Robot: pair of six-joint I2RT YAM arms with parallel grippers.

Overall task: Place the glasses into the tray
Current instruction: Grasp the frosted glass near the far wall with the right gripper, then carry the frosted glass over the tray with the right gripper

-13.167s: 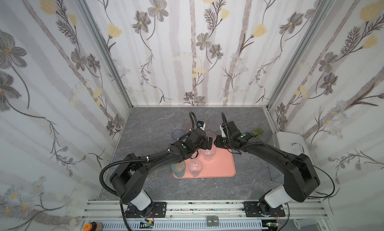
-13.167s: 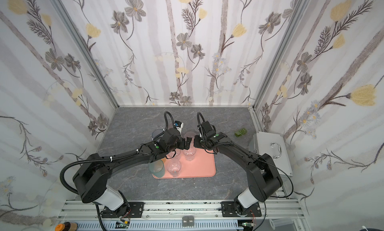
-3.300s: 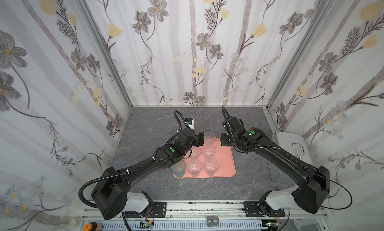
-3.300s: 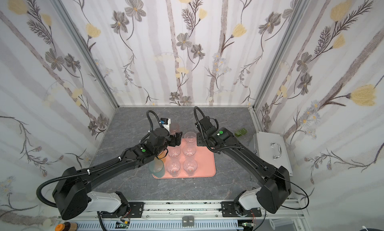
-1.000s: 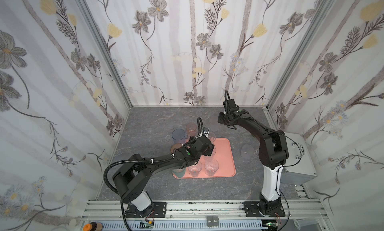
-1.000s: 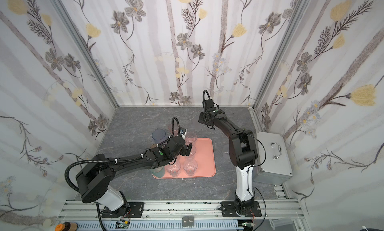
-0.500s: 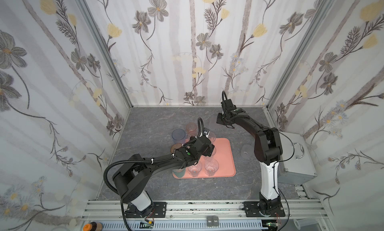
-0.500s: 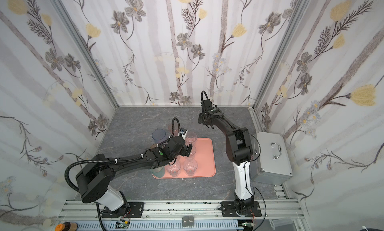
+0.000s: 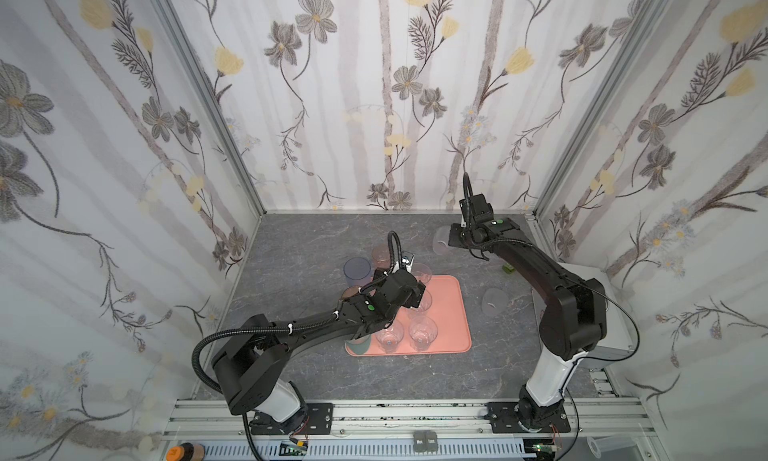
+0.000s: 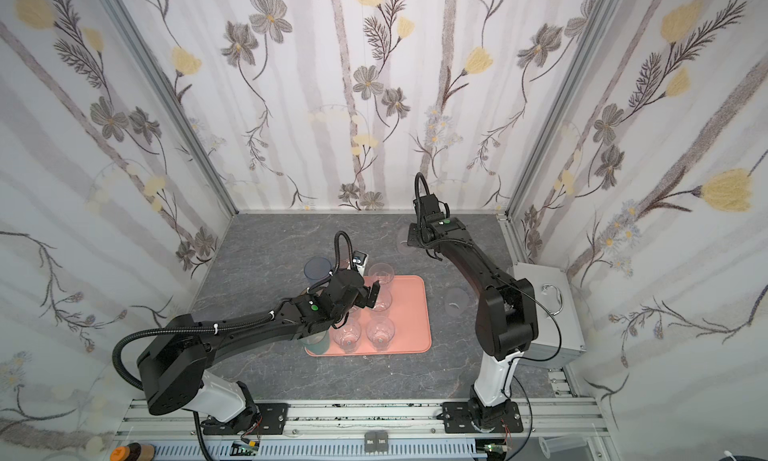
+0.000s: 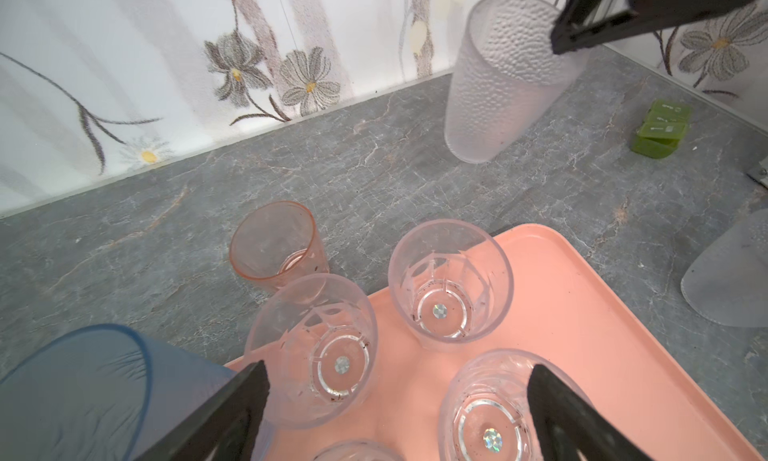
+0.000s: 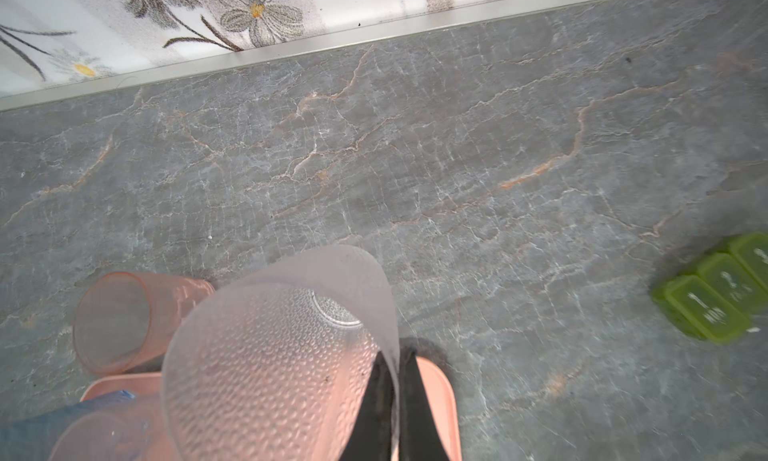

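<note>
My right gripper (image 12: 392, 400) is shut on the rim of a frosted dimpled glass (image 12: 270, 355), one finger inside and one outside. That glass (image 9: 441, 238) (image 10: 405, 238) hangs tilted at the back right of the table, behind the tray; the left wrist view shows it too (image 11: 498, 85). The salmon-pink tray (image 9: 453, 313) (image 10: 415, 313) holds several clear glasses (image 11: 451, 280) and a teal one (image 9: 358, 344). My left gripper (image 11: 395, 396) (image 9: 419, 292) hovers open over the clear glasses, holding nothing.
On the table stand a pink glass (image 11: 274, 243) behind the tray, by its back left corner, and, left of the tray, a blue glass (image 9: 356, 270) and an amber one (image 9: 353, 292). Another frosted glass (image 9: 494, 301) stands right of the tray. A green block (image 11: 660, 126) and a grey metal box (image 9: 615, 313) lie further right.
My right gripper has closed on the frosted glass's rim and the glass now leans. The left arm has stayed where it was, still open.
</note>
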